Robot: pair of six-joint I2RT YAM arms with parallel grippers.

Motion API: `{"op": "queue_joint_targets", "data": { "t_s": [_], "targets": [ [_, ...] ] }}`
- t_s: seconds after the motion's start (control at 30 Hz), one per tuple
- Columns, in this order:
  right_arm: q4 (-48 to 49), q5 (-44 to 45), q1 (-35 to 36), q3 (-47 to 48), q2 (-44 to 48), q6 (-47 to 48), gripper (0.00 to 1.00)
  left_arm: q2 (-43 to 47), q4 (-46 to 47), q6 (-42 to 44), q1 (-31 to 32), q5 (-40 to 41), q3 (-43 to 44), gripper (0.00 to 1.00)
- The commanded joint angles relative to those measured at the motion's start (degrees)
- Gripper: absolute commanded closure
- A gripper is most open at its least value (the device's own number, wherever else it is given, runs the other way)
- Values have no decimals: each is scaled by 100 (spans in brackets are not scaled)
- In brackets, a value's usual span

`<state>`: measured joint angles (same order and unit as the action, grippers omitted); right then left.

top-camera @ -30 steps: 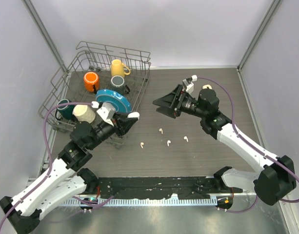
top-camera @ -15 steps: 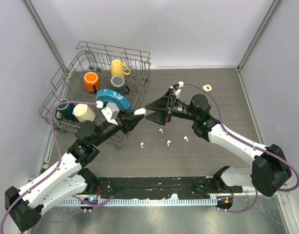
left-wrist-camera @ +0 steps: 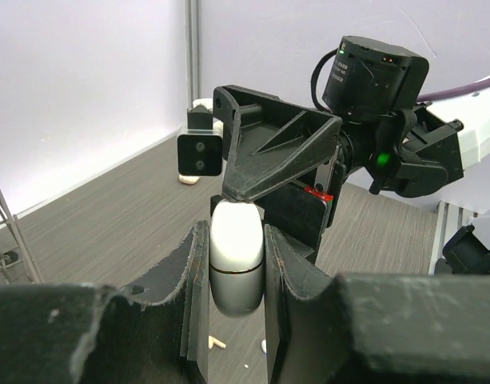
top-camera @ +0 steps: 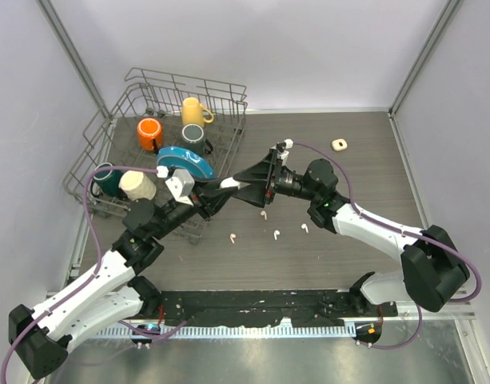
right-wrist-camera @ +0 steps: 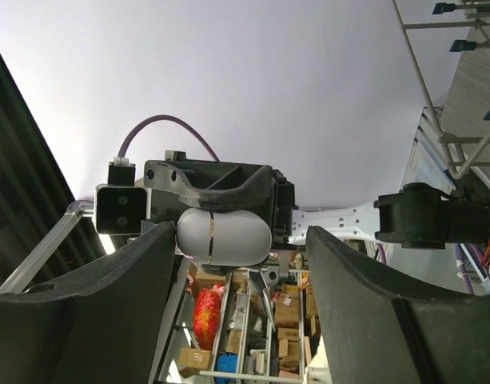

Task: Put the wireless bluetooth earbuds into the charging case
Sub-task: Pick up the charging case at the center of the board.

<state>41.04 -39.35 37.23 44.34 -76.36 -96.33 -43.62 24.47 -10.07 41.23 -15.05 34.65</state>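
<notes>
My left claw (left-wrist-camera: 237, 276) is clamped on the charging case (left-wrist-camera: 237, 240), a glossy white pill-shaped shell with a thin seam round it, lid shut, held above the worktop (top-camera: 372, 160) near the middle of the overhead view. The right claw (top-camera: 246, 190) meets it nose to nose. In its own wrist view the case (right-wrist-camera: 223, 236) sits between its spread fingers (right-wrist-camera: 109, 320), close against the one at lower left of the frame and clear of the other, so that claw stands open and grips nothing. The four wireless bluetooth earbuds (top-camera: 263, 214) lie loose on the worktop just below both claws in the overhead frame, spread in a shallow arc and apart from one another. Each is tiny and white, a rounded head on a short stem. Two of them show blurred at the bottom of the left wrist view. A second ago the right claw was further toward the right of the frame, well off the case. It has swung in since, uncovering a small tan square piece (top-camera: 339, 145) at upper right, while the left claw has pushed the case out from the dish rack (top-camera: 189, 81).
</notes>
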Motion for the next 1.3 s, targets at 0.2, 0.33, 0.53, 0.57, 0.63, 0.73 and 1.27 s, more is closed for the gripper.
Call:
{"op": "queue_joint_targets", "data": {
  "t_s": [0.2,0.33,0.53,0.57,0.63,0.73,1.27],
  "targets": [
    [607,59,214,110,-81,-280,37,-51,445,-4,25,-86,-11,100],
    [677,77,223,93,-125,-351,42,-15,436,-13,25,-103,-29,100],
    [880,112,223,75,-195,-448,37,20,418,-13,34,-147,-55,100],
    [923,112,214,75,-195,-482,37,20,410,-13,25,-156,-47,100],
    [950,130,223,66,-204,-500,40,20,410,-22,25,-147,-55,100],
    [994,130,223,49,-195,-535,50,11,401,-13,25,-148,-55,100],
    [1433,191,223,-57,-204,-676,99,-15,366,-408,25,-42,-108,52]
  ]
}}
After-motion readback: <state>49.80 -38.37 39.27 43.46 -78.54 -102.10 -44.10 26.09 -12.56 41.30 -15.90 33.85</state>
